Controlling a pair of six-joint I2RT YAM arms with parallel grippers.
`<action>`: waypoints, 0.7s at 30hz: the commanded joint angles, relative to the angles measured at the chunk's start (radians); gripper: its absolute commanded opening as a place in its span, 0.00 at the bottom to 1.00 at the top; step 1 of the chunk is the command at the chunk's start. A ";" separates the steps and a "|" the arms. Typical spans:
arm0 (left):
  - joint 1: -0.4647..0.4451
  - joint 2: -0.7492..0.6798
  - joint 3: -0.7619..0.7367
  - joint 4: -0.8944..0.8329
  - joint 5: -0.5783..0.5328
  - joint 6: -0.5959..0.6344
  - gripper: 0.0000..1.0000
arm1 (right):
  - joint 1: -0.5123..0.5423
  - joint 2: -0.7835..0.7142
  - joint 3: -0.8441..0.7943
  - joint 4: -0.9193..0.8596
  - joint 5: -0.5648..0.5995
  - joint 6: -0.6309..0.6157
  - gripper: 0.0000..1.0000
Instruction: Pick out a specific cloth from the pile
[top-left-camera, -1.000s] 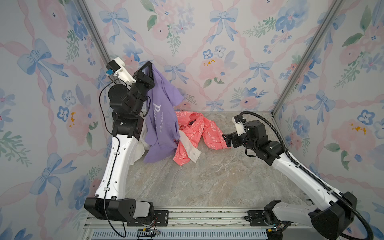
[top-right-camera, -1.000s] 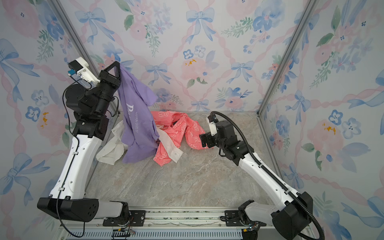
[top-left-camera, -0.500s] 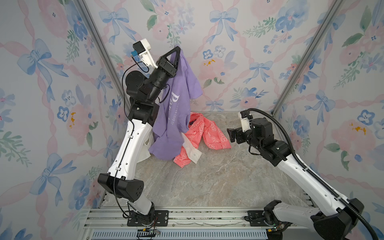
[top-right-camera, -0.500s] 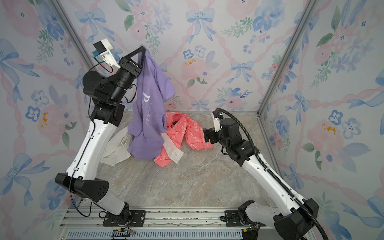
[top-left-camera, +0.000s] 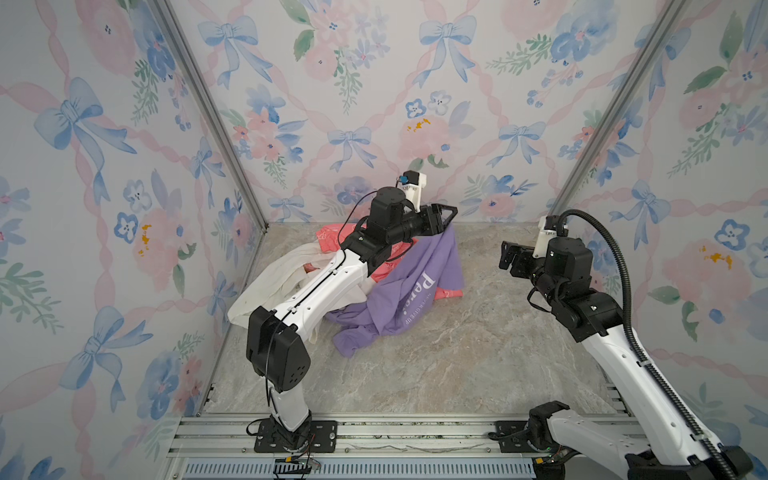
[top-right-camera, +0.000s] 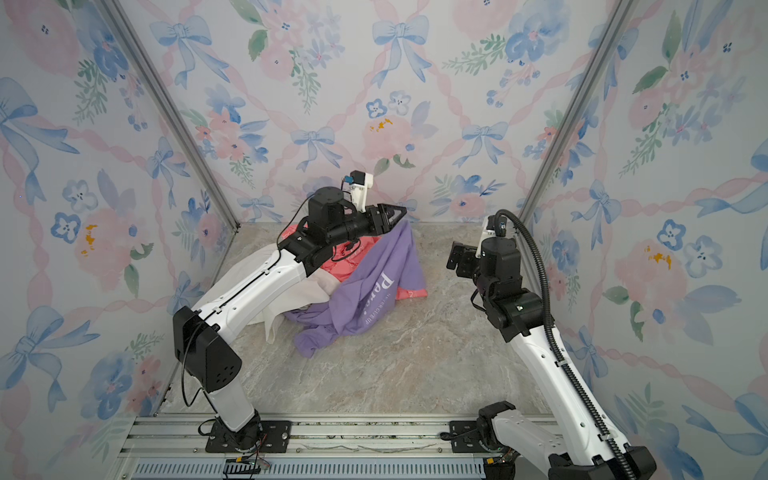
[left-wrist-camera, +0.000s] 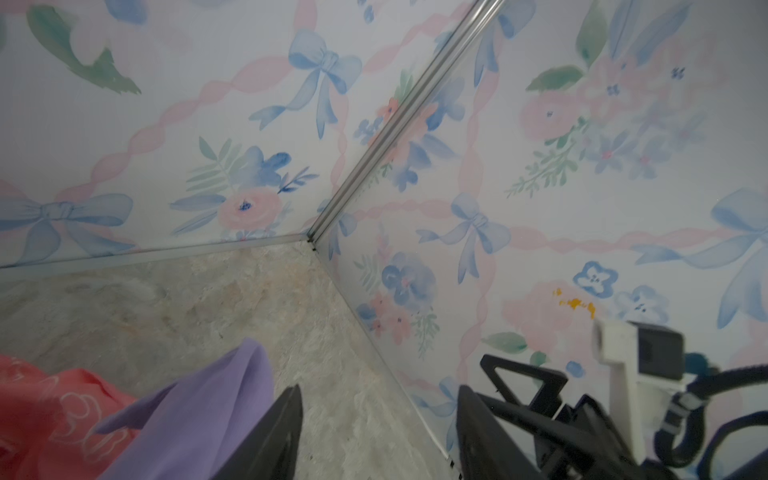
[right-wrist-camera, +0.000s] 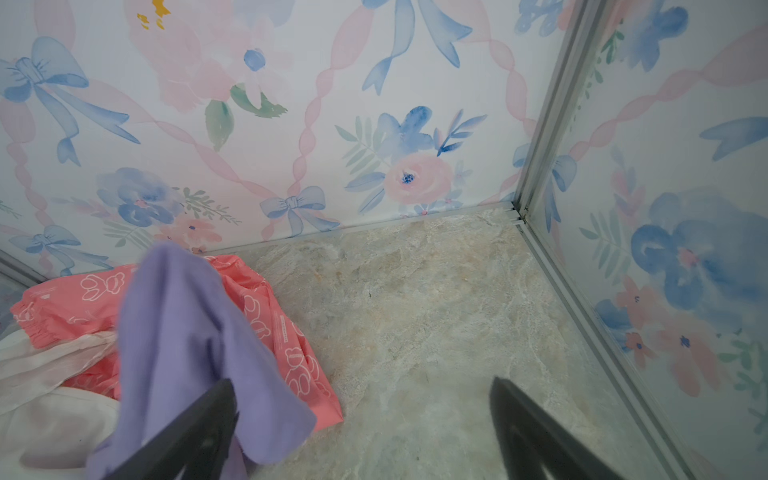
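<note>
My left fingers (left-wrist-camera: 376, 432) are standing apart, the purple T-shirt (top-left-camera: 415, 291) draping beside 1 of them over the pink jacket (right-wrist-camera: 286, 332). Both top views are showing its lettering; my wrist views are not. My right fingers (right-wrist-camera: 361, 432) are spreading wide, holding nothing.

Both hands (top-left-camera: 451, 212) (top-left-camera: 505, 257) agape — arms apart

White arm links, black joints, cables
</note>
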 joint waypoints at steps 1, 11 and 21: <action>0.007 -0.013 0.034 -0.230 -0.069 0.156 0.78 | -0.004 -0.010 -0.019 -0.036 0.020 0.064 0.97; 0.159 -0.276 -0.149 -0.238 -0.281 0.155 0.94 | 0.044 0.094 -0.002 -0.015 -0.098 0.129 0.97; 0.251 -0.512 -0.411 -0.235 -0.413 0.092 0.98 | 0.259 0.351 0.019 0.032 -0.216 0.368 0.98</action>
